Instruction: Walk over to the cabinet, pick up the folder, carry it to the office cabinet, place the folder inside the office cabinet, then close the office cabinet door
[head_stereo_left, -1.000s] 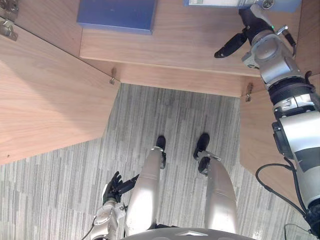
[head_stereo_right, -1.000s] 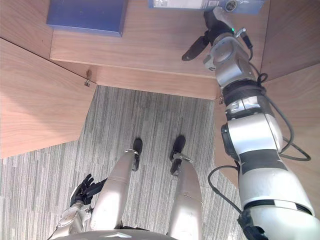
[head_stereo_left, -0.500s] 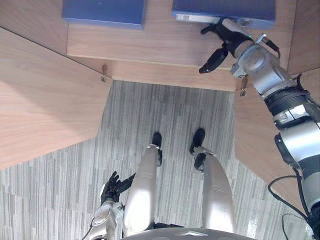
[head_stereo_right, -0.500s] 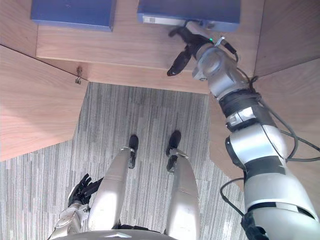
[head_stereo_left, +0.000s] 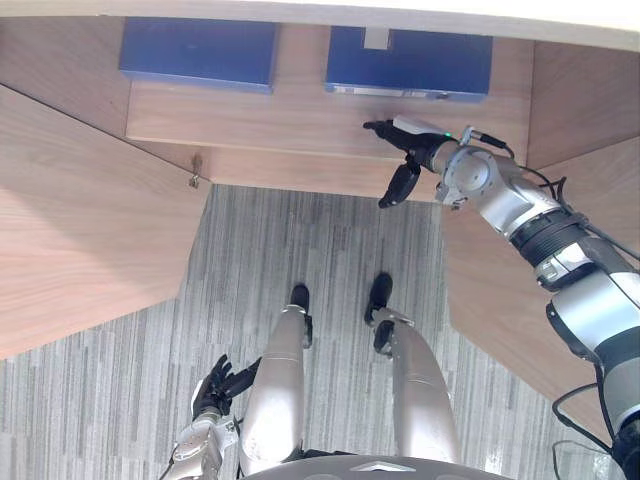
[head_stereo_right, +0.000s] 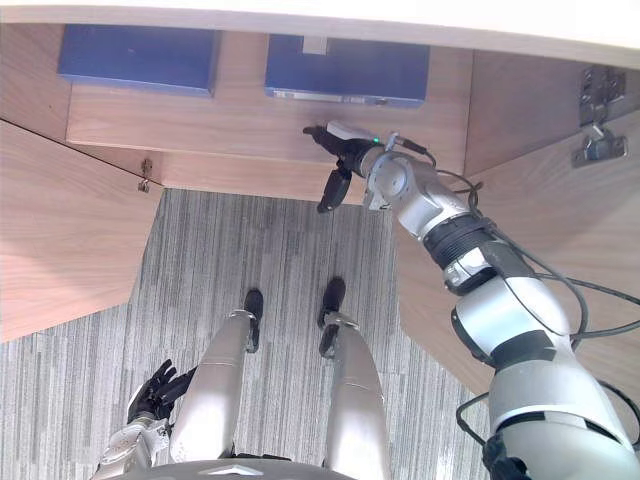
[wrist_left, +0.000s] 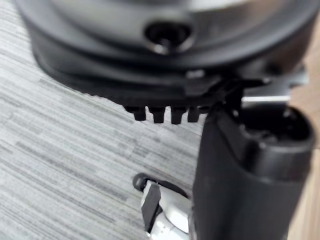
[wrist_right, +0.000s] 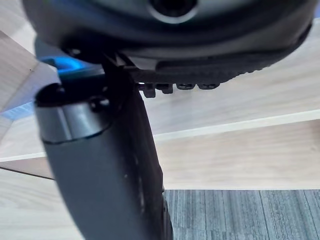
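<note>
Two blue folders lie flat on the wooden shelf (head_stereo_left: 270, 120) inside the open office cabinet. One folder (head_stereo_left: 198, 55) is at the left, the other folder (head_stereo_left: 408, 63) at the right with a pale label on its front edge. My right hand (head_stereo_left: 412, 148) hovers over the shelf's front part, a short way in front of the right folder and apart from it. Its fingers are straight, its thumb (wrist_right: 110, 165) hangs down, and it holds nothing. My left hand (head_stereo_left: 215, 388) hangs low beside my leg, fingers relaxed and empty.
Both cabinet doors stand open: the left door (head_stereo_left: 80, 220) swings out on my left, the right door (head_stereo_left: 500, 300) on my right under my arm. A metal hinge (head_stereo_right: 598, 148) sits on the right wall. Grey striped carpet (head_stereo_left: 290, 240) lies between the doors.
The camera has shifted, bringing more of the cabinet's back into view. My right hand has drawn back from the right folder's front edge toward the shelf's front. The left hand has stayed put.
</note>
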